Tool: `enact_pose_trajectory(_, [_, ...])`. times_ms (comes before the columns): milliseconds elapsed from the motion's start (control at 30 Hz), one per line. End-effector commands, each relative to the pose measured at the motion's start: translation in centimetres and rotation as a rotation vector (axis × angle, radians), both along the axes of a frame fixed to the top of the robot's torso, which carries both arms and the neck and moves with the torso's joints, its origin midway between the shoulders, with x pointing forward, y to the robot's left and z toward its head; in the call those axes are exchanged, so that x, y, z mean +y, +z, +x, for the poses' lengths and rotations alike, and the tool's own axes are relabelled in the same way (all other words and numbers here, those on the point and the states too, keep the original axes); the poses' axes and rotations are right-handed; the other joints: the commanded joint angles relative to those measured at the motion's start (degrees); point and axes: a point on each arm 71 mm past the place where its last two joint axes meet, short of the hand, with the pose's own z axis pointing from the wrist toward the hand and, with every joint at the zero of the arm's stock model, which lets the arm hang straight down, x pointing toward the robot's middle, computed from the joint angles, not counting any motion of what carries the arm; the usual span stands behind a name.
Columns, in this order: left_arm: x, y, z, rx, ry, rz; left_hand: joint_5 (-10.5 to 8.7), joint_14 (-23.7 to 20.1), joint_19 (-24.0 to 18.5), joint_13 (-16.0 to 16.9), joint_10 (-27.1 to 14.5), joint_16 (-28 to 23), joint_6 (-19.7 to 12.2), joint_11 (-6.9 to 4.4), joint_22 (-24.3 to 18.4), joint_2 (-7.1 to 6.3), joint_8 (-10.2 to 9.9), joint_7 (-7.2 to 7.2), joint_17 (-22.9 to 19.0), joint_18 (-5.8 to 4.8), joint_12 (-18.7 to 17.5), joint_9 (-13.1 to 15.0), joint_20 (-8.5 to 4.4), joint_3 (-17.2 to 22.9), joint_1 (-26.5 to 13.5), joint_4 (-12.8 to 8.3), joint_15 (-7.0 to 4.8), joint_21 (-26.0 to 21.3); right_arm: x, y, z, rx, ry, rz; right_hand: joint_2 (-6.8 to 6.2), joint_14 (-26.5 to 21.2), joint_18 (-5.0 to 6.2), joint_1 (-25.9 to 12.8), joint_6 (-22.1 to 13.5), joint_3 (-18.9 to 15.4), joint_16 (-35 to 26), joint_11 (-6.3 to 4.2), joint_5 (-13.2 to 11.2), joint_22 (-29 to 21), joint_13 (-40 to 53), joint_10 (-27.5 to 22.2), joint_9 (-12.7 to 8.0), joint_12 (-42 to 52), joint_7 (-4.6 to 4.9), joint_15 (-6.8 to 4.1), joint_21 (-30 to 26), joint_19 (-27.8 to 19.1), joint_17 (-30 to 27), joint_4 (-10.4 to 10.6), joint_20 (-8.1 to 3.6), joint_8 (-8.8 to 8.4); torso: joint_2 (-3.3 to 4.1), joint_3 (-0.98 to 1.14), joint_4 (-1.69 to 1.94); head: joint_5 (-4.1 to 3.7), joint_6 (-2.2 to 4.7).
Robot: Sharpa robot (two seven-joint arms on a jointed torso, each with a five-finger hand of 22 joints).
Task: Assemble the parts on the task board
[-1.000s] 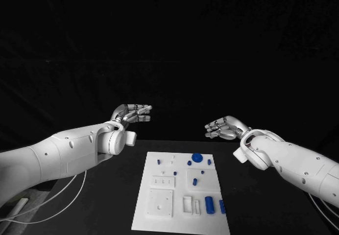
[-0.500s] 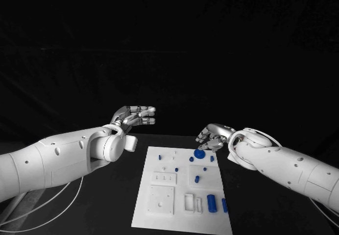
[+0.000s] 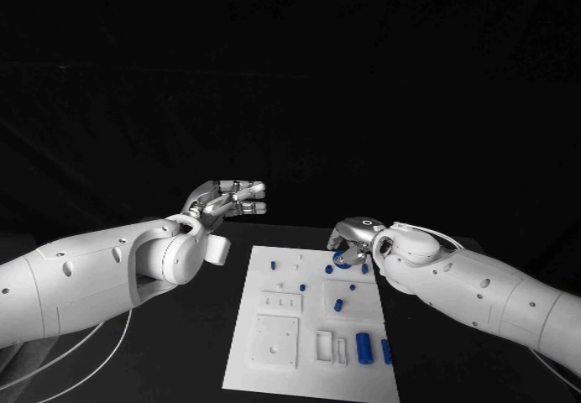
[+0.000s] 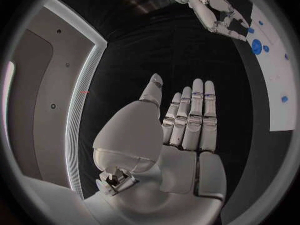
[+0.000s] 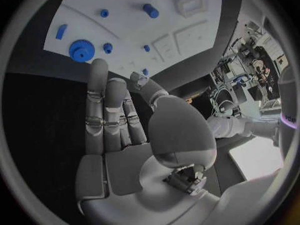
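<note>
On the black table (image 3: 206,353), at the centre of the head view, lies the task board (image 3: 285,357), a white rectangular plate with its long axis running from 6 o'clock to 12 o'clock, tilted very slightly toward 11 o'clock at the far end. Its surface carries raised white blocks and recessed outlines. Blue parts are spread over it: a round toothed gear (image 5: 81,50) at the far end, toward 1 o'clock of the board's centre; small pegs (image 3: 274,267) near the far left corner; a short cylinder (image 3: 339,305) near the middle; and a larger upright-looking cylinder (image 3: 362,343) with a slim bar (image 3: 386,351) just beside it at the near right corner, both lying along the board's long axis.

The right hand (image 3: 353,243) hangs over the far right corner of the board, just above the gear; in the right wrist view its fingers (image 5: 99,105) are partly curled and hold nothing. Contact with the gear cannot be confirmed.

The left hand (image 3: 227,200) is raised well clear of the board, toward 10 o'clock of it, fingers straight and together, empty.

Behind the table the room is dark. A white cable (image 3: 91,369) trails below the left arm.
</note>
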Motion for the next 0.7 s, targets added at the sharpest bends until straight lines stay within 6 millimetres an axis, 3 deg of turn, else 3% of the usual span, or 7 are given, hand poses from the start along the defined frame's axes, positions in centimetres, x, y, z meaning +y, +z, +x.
enact_pose_trajectory(33, [-0.6,0.6,-0.4,-0.017,-0.043,0.001,0.2,-0.44,-0.52,0.07,-0.58,-0.21,-0.39,0.09,-0.1,0.3,0.04,-0.09,-0.09,-0.4,0.27,0.01,-0.01,-0.11,-0.27,-0.48,0.01,0.29,-0.1,-0.3,0.1,-0.07,-0.027,-0.131,-0.64,-0.45,1.09,0.5,-1.48,-1.06,0.32,0.38,-0.23,0.11,-0.05,-1.55,-0.01,0.02,-0.19,0.38,-0.61,0.34,-0.24,0.5,0.44,0.23,1.18,-0.15,0.57,-0.38,0.32])
enact_pose_trajectory(100, [-0.8,0.9,-0.6,-0.021,-0.054,0.0,0.2,-0.44,-0.52,0.07,-0.58,-0.21,-0.39,0.09,-0.1,0.3,0.04,-0.09,-0.09,-0.4,0.27,0.01,-0.01,-0.11,-0.27,-0.48,0.01,0.29,0.0,-0.5,0.1,-0.08,-0.03,-0.147,-0.81,-0.53,1.1,1.05,-2.15,-1.88,0.4,0.44,-0.31,0.11,-0.04,-1.9,-0.04,0.06,0.09,0.34,-1.1,0.6,-0.4,0.99,0.38,0.2,1.6,-0.17,0.67,-0.17,0.44])
enact_pose_trajectory(267, [-0.9,1.5,-0.7,-0.034,-0.063,-0.002,0.07,-0.48,-0.6,0.07,-0.89,-0.2,-0.75,0.18,-0.12,0.18,0.03,-0.03,-0.08,-0.35,0.27,0.0,0.04,-0.12,-0.38,-0.59,0.05,0.34,0.1,-1.0,0.2,-0.096,-0.036,-0.166,-1.55,-0.63,1.35,2.39,-2.32,-2.73,0.8,0.65,-0.41,0.47,-0.07,-2.83,-0.06,-0.01,0.45,0.47,-2.74,1.47,-0.77,2.68,0.56,0.16,2.44,-0.3,1.0,-0.55,0.49])
enact_pose_trajectory(467, [-0.9,1.9,-0.6,-0.042,-0.06,-0.003,0.1,-0.57,-0.76,0.08,-1.2,-0.21,-1.75,0.29,-0.15,-0.05,-0.03,0.14,-0.08,-0.32,0.28,-0.05,0.12,-0.09,-0.52,-0.76,0.11,0.39,0.3,-1.4,0.2,-0.101,-0.034,-0.175,-1.63,-0.6,1.18,2.64,-1.81,-2.71,0.91,0.57,-1.35,0.76,-0.06,-2.52,-0.04,0.0,0.49,0.49,-2.87,1.5,-0.81,2.56,0.59,0.2,3.19,-0.4,1.35,-1.02,0.51])
enact_pose_trajectory(700, [-1.0,2.2,-0.7,-0.046,-0.063,-0.005,0.1,-0.6,-0.82,0.07,-1.47,-0.19,-2.38,0.36,-0.14,-0.19,-0.04,0.2,-0.07,-0.29,0.27,-0.07,0.16,-0.02,-0.59,-0.82,0.14,0.44,0.3,-2.0,0.2,-0.099,-0.034,-0.183,-1.32,-0.6,0.98,2.19,-1.34,-1.71,1.19,0.31,-2.0,1.52,-0.07,-1.7,-0.06,-0.02,0.4,0.33,-3.09,1.56,-0.85,1.96,0.4,0.16,4.06,-0.73,1.68,-1.38,0.89])
